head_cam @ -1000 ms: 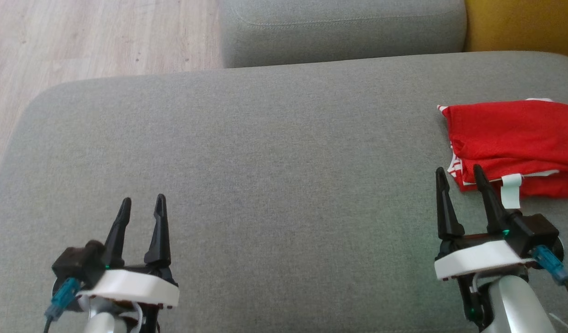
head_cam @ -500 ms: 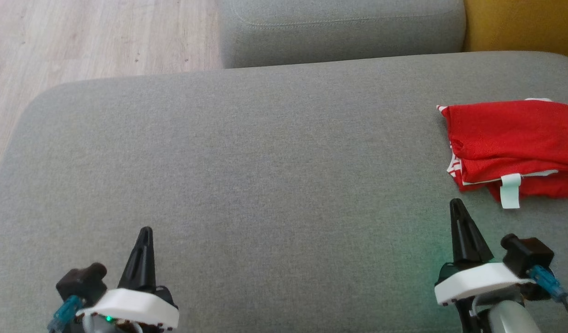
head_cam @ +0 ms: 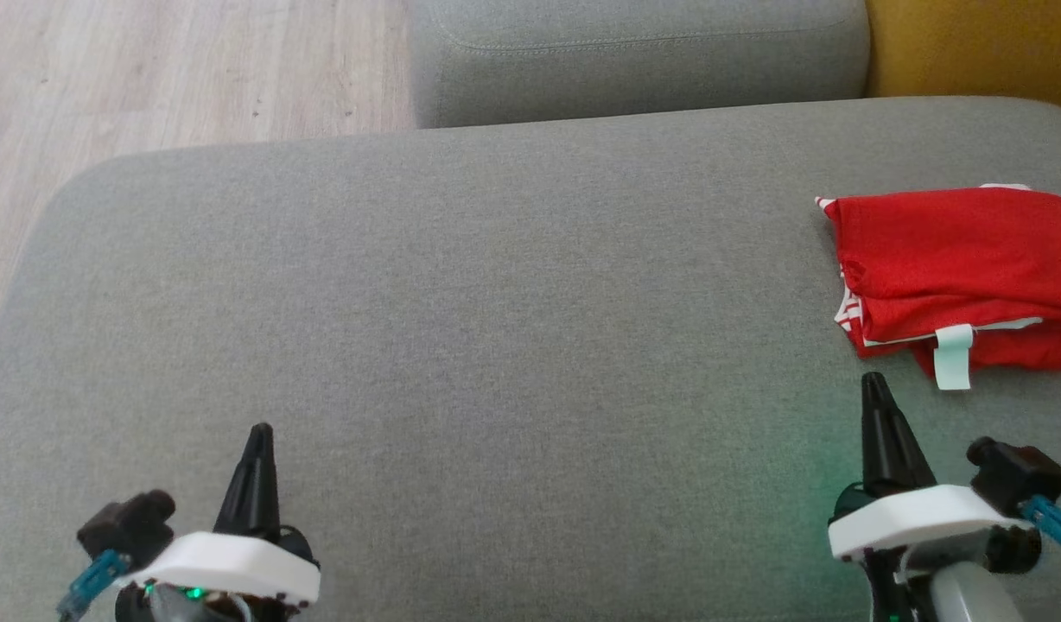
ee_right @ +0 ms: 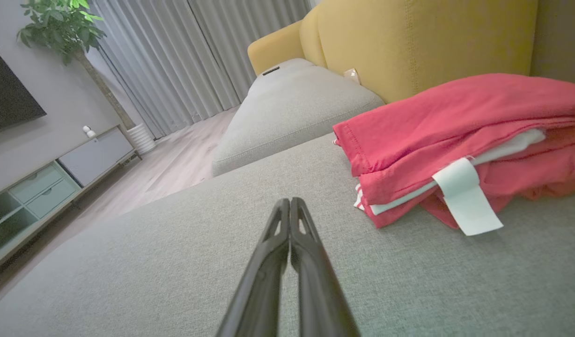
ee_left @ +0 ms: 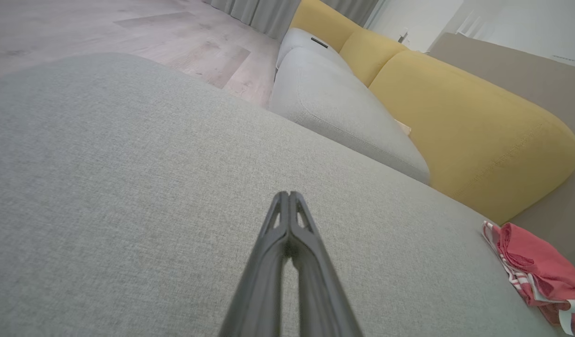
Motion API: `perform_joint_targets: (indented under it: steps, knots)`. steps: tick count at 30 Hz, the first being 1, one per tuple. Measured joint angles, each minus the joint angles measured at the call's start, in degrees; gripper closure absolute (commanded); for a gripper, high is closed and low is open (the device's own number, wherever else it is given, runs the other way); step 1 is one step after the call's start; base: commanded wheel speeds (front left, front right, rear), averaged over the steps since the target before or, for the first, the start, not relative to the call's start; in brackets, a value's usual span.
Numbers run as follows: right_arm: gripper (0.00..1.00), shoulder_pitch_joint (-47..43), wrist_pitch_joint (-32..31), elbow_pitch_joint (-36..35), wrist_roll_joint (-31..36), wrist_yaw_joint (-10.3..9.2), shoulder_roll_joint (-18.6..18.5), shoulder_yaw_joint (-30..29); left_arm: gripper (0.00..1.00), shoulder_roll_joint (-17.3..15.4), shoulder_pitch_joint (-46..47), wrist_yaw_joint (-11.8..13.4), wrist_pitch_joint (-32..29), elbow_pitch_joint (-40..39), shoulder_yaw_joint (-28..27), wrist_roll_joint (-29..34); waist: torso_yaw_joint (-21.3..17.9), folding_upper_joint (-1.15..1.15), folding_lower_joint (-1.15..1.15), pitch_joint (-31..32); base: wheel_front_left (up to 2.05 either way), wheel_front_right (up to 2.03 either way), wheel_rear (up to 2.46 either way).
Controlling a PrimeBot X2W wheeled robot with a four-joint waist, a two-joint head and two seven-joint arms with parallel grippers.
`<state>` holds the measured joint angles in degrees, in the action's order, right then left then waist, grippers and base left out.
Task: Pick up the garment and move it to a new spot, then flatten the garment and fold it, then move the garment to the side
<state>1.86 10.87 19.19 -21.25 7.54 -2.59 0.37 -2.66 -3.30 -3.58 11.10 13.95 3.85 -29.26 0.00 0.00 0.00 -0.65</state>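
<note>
Garment (head_cam: 954,259), one, folded, left pincer (head_cam: 260,429), right pincer (head_cam: 873,380), closed

I was working in a home's living room: a grey sofa (ee_right: 128,262) with yellow back cushions (ee_right: 409,42), floor-length curtains (ee_right: 184,61), a dark television screen (ee_right: 9,93) above a low cabinet (ee_right: 58,173), a potted plant (ee_right: 58,23), and pale wood flooring (head_cam: 150,69).

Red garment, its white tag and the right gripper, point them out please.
Red garment (head_cam: 954,250), head view, top folded layer.
White tag (ee_right: 465,196), right wrist view, middle of the strip.
Right gripper (head_cam: 873,384), head view, shut fingertips.
</note>
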Motion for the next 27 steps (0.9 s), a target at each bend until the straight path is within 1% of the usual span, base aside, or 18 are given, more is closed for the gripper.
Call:
perform_joint_targets:
  steps: [23, 27]
  knots:
    - [1.0, 0.11, -3.85, -0.71, -16.16, 0.0, 0.01, -1.79, 1.0, 0.02, 1.34, -0.56, -4.04, 0.4, -1.89, -14.33, 0.0, 0.0, 0.0, 0.11, 0.0, 0.0, 0.0]
    - [1.0, 0.16, -4.44, -0.88, -18.78, 0.0, 0.01, -2.27, 1.0, 0.02, 1.35, -0.98, -4.56, 0.45, -2.36, -16.68, 0.0, 0.0, 0.0, 0.13, 0.0, 0.0, 0.0]
